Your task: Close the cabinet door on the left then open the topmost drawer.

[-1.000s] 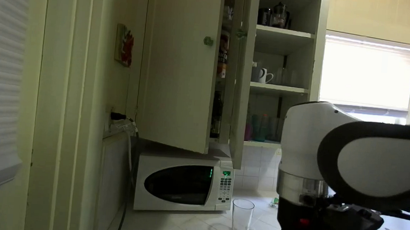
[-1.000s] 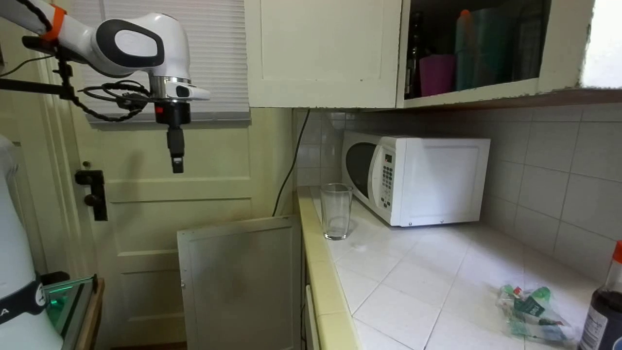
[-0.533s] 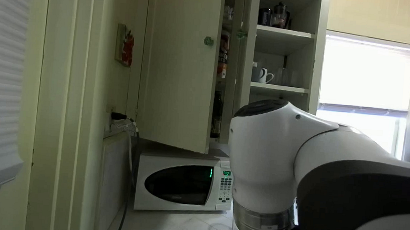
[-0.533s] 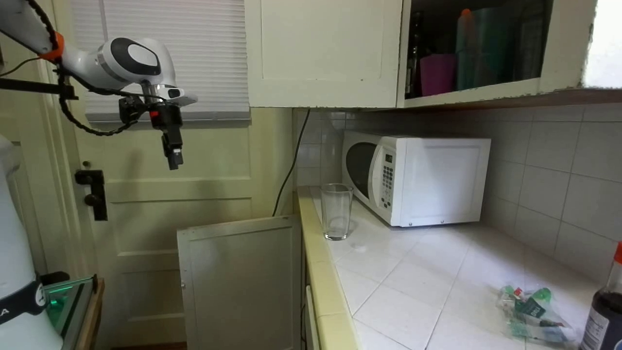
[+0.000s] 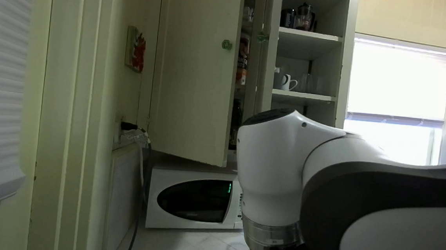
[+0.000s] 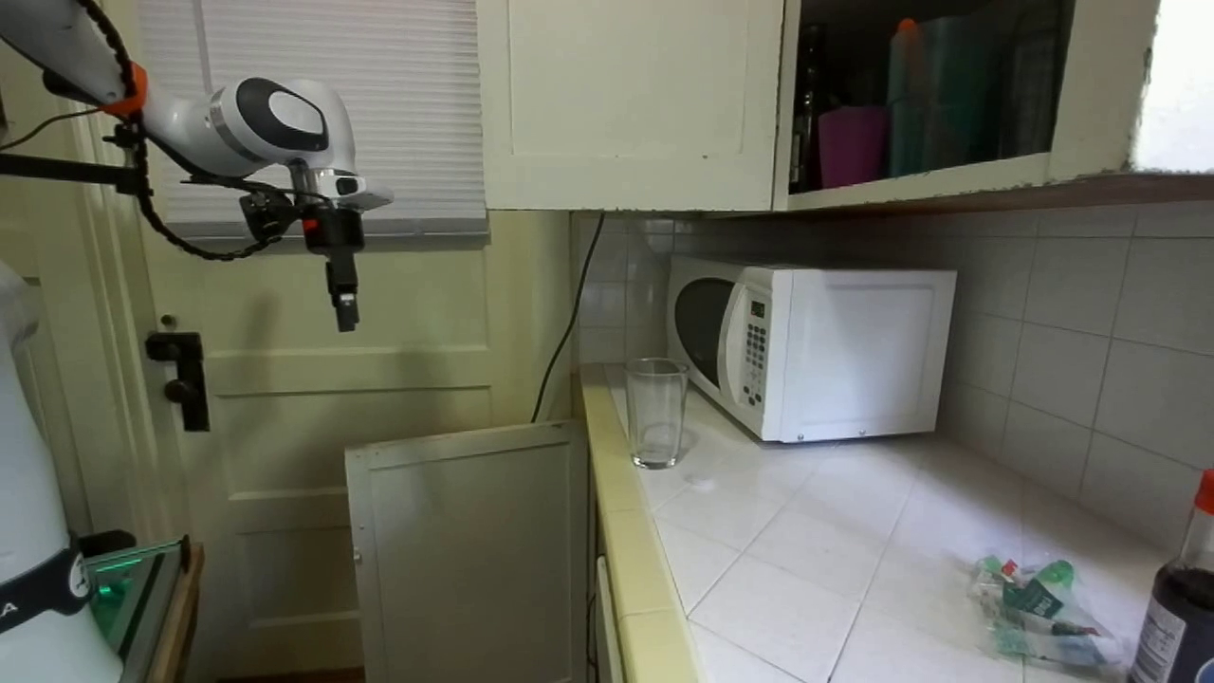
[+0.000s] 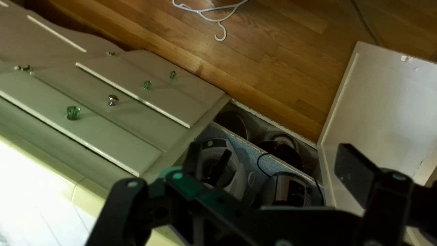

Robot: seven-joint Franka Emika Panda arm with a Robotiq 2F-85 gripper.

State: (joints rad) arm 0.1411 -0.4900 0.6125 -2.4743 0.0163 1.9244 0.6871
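Observation:
The pale lower cabinet door [image 6: 474, 550] stands open, sticking out from the counter front. In the wrist view this door [image 7: 385, 112] is at the right, beside an open compartment with appliances [image 7: 218, 164]. The topmost drawer [image 7: 102, 135] is shut, just under the counter edge, with a green glass knob [image 7: 73, 112]. Another drawer below it has a chrome knob [image 7: 113, 100]. My gripper [image 7: 275, 167] is open and empty, its fingers wide apart. In an exterior view the gripper [image 6: 347, 318] hangs pointing down above and left of the door, apart from it.
A clear glass [image 6: 656, 413] stands near the counter edge [image 6: 631, 531], by the white microwave [image 6: 858, 351]. An upper cabinet door [image 5: 194, 80] hangs ajar. A bottle [image 6: 1181, 607] and a plastic bag [image 6: 1043, 612] lie farther along. A hanger [image 7: 220, 20] is on the floor.
The arm has swung left in an exterior view and its wrist sits lower. The gripper tilted, then came back to nearly vertical. The lower cabinet door has not moved.

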